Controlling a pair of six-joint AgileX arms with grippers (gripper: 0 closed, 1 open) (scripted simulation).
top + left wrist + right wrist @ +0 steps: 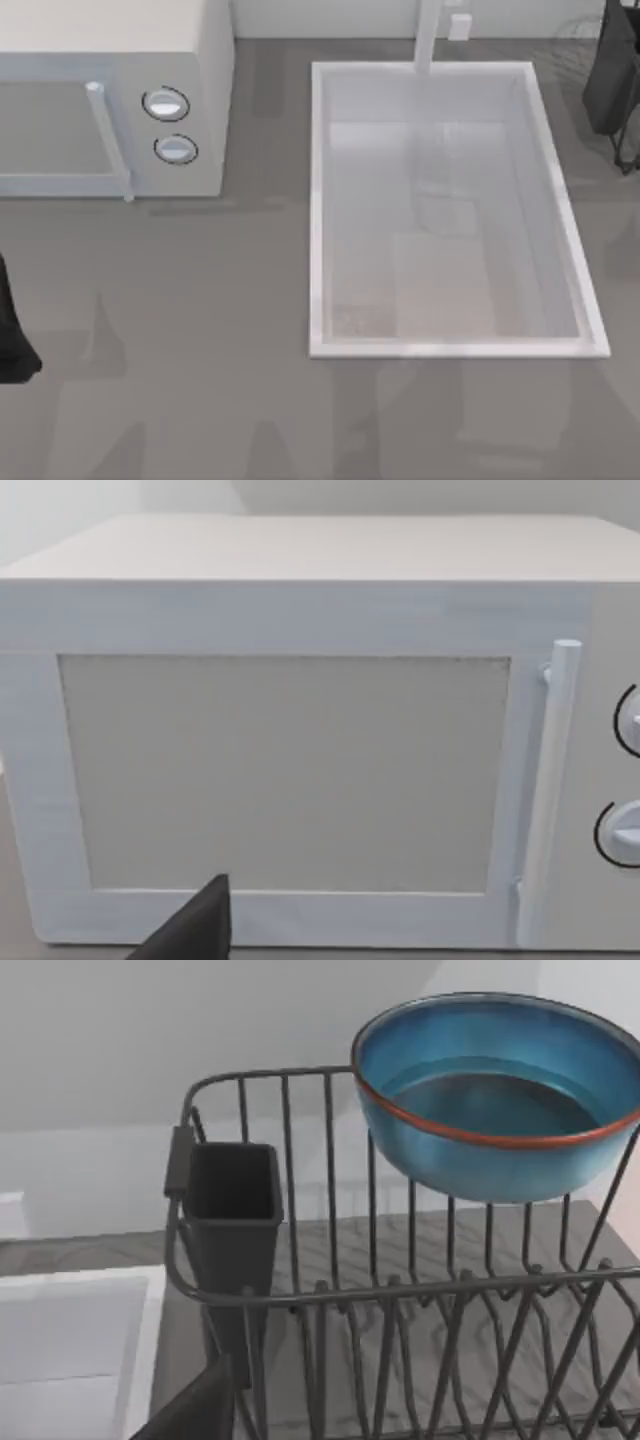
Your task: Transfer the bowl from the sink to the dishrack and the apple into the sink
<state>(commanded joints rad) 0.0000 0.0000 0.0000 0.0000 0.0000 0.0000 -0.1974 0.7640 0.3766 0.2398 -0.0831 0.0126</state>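
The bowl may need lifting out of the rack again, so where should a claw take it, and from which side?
Probably the bowl is best taken at its thin reddish rim, from above: it sits mouth up and slightly tilted over the dishrack wires, so the rim is exposed while the wires crowd its underside.

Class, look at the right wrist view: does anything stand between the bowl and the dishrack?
Nothing visible does. The bowl is already at the dishrack, against its far wires, with bare wires beneath it. Whether it rests on them I cannot tell.
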